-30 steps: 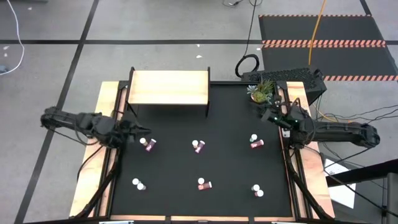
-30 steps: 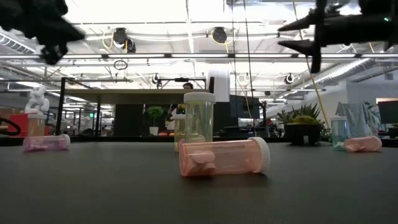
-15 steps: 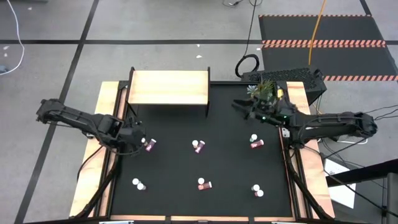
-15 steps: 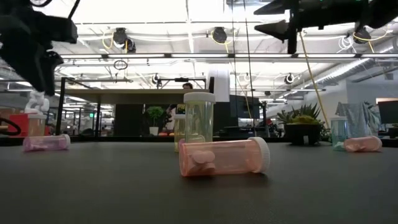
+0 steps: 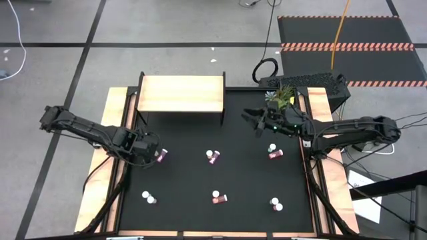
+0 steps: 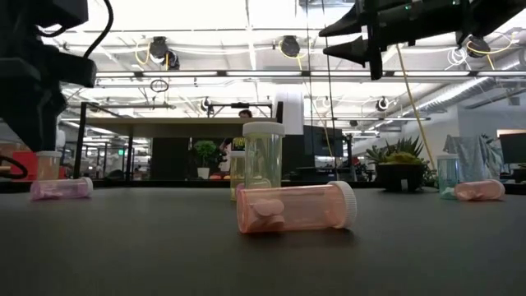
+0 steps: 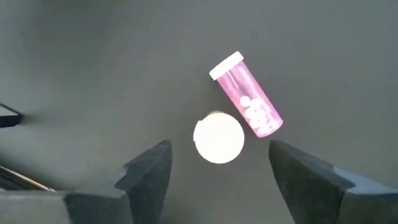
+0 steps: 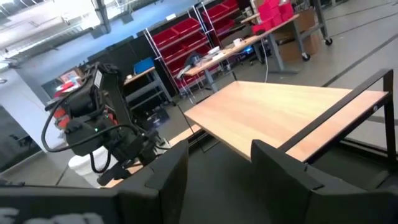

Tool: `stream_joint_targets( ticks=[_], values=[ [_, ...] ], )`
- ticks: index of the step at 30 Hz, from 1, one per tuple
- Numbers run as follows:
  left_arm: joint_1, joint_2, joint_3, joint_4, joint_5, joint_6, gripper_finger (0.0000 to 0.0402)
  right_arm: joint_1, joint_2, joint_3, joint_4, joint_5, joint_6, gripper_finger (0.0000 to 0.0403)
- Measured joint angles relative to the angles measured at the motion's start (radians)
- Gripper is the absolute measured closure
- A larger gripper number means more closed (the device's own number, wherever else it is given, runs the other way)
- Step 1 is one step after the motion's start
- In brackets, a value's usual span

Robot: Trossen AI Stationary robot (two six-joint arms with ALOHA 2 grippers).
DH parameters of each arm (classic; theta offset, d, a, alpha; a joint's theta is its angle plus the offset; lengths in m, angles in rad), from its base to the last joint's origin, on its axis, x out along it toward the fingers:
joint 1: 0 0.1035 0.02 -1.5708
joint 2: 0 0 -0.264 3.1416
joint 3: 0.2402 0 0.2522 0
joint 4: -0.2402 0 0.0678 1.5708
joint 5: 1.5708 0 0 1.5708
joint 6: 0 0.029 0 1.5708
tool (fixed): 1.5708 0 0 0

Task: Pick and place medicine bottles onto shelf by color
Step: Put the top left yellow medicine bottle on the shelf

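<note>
Under left gripper [image 7: 217, 163]: upright bottle [image 7: 218, 138] (cap-on)

Dark jointed arms, matte black gripper [image 7: 217, 177] fingers, black cabling

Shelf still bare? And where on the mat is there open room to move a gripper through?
The shelf top is bare. The mat is clear between the shelf's front edge and the middle row of medicine bottles. It is crowded at the left end of that row, where the open left gripper hangs over two bottles, and under the open right gripper.
</note>
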Motion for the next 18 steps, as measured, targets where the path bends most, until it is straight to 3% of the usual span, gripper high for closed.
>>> stream_joint_targets(
  ticks=[11, 18],
  values=[
    [-0.001, 0.000, -0.057, 0.087, -0.002, 0.030, 0.0208, -0.035, -0.001, 0.000, 0.000, -0.004, -0.020, 0.0234],
    [-0.001, -0.003, -0.081, 0.110, -0.001, 0.019, 0.0215, -0.034, -0.001, 0.000, 0.000, -0.008, -0.006, 0.0234]
  ],
)
